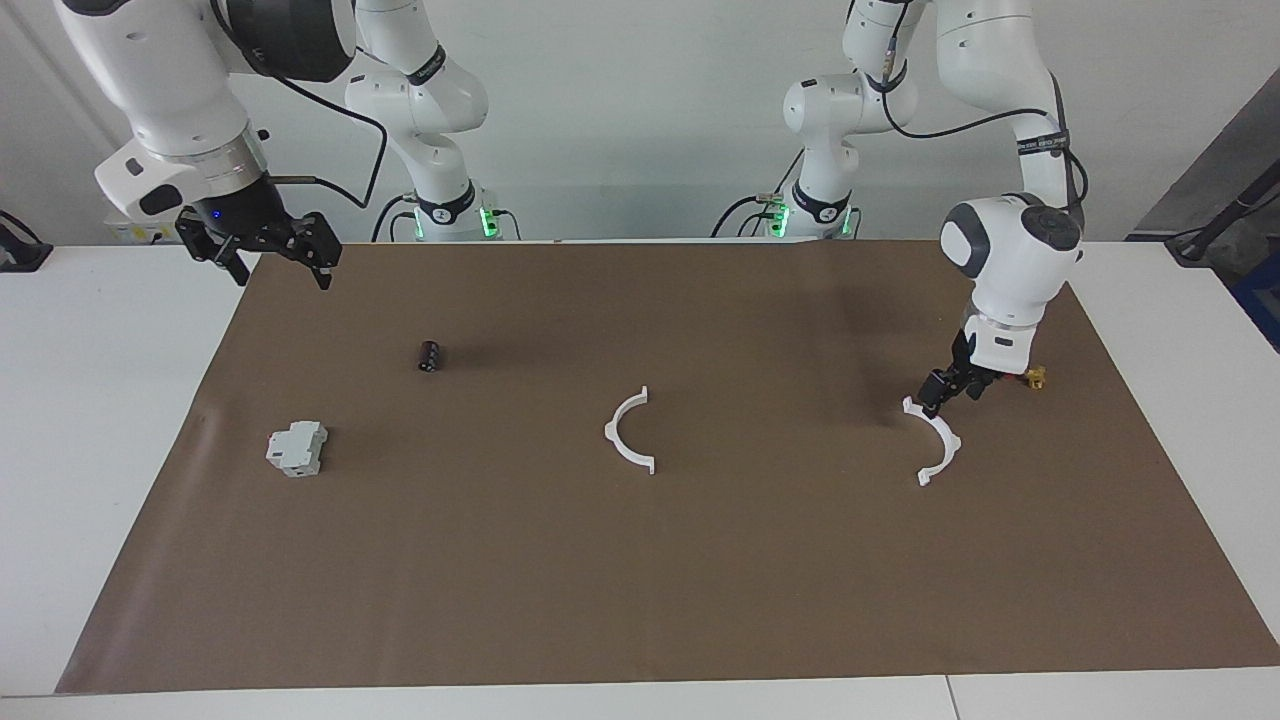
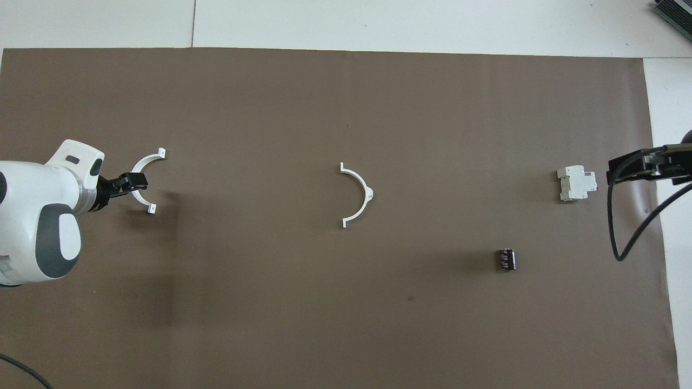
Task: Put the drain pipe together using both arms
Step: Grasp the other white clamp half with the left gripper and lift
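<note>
Overhead: brown mat [image 2: 324,324] covers the bench. Left gripper [image 2: 135,182] enters at frame left, jaws apart over the middle of one white half-ring [image 2: 141,166]. Second half-ring [image 2: 361,194] lies at frame centre. Grey-white block [image 2: 576,183] at right, dark cylinder [image 2: 506,259] lower right. Right gripper [image 2: 635,167] at right edge.

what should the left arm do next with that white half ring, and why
Probably close the left gripper on the thin white plastic half-ring arc at the left arm's end of the brown mat: its open fingers are already down at that arc, while the second white arc lies apart at mid-mat. The right gripper waits raised.
</note>
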{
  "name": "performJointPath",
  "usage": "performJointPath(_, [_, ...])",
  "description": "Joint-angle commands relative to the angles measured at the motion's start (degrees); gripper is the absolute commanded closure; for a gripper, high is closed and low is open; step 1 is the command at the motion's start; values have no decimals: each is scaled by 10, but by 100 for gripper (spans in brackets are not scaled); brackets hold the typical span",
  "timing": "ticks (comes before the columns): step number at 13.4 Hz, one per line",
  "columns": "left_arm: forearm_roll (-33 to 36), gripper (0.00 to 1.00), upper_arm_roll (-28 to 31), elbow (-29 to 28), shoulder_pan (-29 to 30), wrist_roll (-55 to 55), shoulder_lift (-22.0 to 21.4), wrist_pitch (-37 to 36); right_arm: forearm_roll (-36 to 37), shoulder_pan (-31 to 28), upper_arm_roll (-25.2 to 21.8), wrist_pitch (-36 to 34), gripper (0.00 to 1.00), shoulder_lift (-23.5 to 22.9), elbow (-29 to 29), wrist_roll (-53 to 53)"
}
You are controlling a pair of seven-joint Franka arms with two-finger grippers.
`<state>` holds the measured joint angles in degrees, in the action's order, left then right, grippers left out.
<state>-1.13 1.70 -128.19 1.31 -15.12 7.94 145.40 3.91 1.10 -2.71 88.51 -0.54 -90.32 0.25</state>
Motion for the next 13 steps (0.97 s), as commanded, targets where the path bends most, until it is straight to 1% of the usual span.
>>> performJointPath(1, [6,0,-3,1,5,-10,14,22,-14,-7,2,-21,0,10,-7,-10])
performJointPath(4, [6,0,-3,1,5,-9,30,43,-16,-6,3,-28,0,10,-6,-10])
performJointPath(6, [6,0,-3,1,4,-10,32,44,-16,-3,4,-31,0,12,-6,-9])
performJointPath(7, [6,2,-3,1,3,-10,32,44,-16,-1,5,-27,0,12,-6,-3])
performJointPath(9, [6,12,-3,1,3,-11,32,44,-20,0,6,-25,0,13,-9,25])
performJointPath(10, [6,20,-3,2,2,-12,32,44,-21,-4,6,-24,0,13,-9,23])
performJointPath(11, [6,34,-3,3,0,-13,32,43,-21,-4,6,-23,0,13,-9,23])
performJointPath(12, [6,60,-3,3,-1,-14,32,42,-21,-5,6,-24,0,13,-10,22])
performJointPath(13, [6,92,-3,3,-2,-13,32,38,-21,-5,6,-24,0,13,-10,22])
